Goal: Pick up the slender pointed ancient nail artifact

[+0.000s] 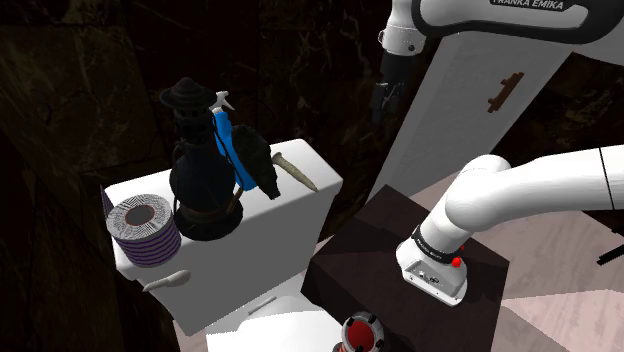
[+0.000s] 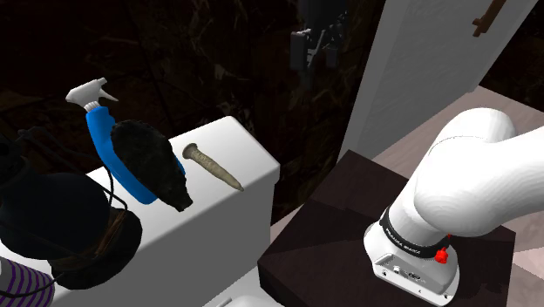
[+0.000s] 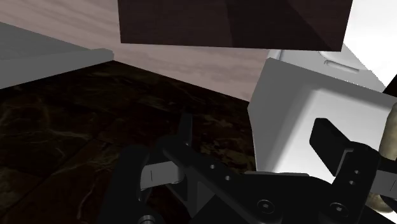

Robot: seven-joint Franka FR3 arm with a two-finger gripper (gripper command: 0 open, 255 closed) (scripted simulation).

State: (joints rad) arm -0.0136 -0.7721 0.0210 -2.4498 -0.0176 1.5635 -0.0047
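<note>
The nail artifact is a tan, tapering spike with a flat head. It lies flat on the white toilet tank lid, near the lid's right end in the shoulder view, next to a black lumpy object. In the second exterior view the nail artifact points toward the lid's front corner. My gripper hangs in the air above and to the right of the tank, well apart from the nail. The wrist view has the gripper open, its fingers apart with nothing between them, above the tank's corner.
On the lid also stand a blue spray bottle, a black hat-topped object and a striped purple stack. The dark stand sits right of the toilet. A white door panel rises behind the arm.
</note>
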